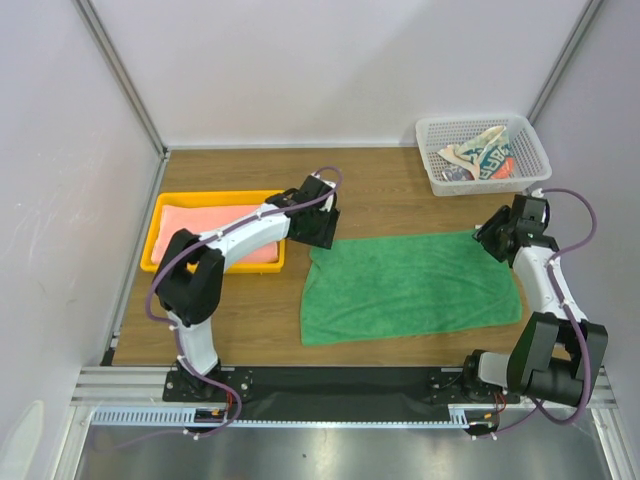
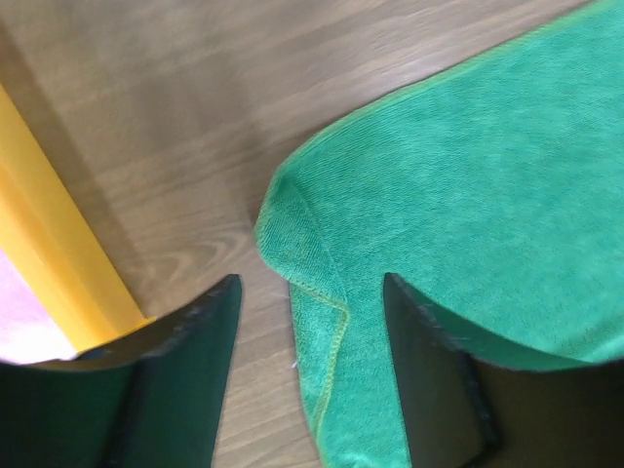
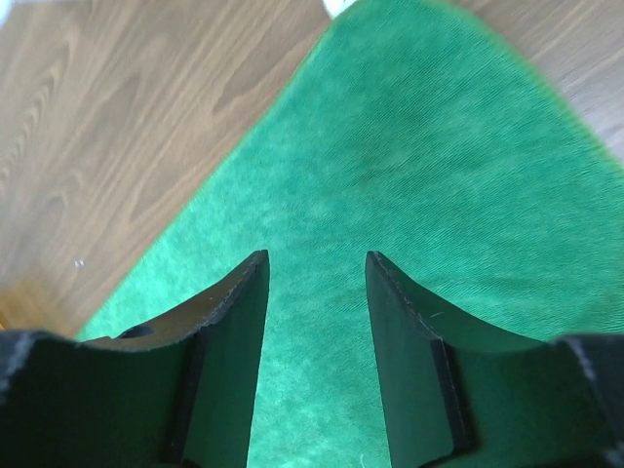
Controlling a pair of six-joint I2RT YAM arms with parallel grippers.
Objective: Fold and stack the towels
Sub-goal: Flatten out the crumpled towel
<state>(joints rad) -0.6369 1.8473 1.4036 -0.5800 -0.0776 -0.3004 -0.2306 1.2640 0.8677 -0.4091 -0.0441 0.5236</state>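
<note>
You will find the plain green cloth towel point(image 1: 410, 285) spread flat on the wooden table point(image 1: 250, 310), right of centre, with its long side running left to right. At its far-left corner point(image 2: 292, 244) a narrow strip of hem is turned over onto the cloth.

The left gripper point(image 1: 318, 228) hangs over that corner. In the left wrist view its black fingers point(image 2: 210, 341) stand apart on either side of the corner, and nothing is clamped between them.

The right gripper point(image 1: 492, 240) hangs over the far-right corner of the same towel. In the right wrist view its fingers point(image 3: 239, 322) are also apart, with only green cloth showing below the gap and no fold pinched in it.

The plain salmon-pink towel point(image 1: 205, 222) lies flat in the yellow plastic tray point(image 1: 155, 240) on the left of the table, partly hidden by the left arm.

The white-and-teal patterned towel point(image 1: 480, 158) lies crumpled in the white mesh basket point(image 1: 440, 185) at the far-right corner of the table, well apart from the green towel.
</note>
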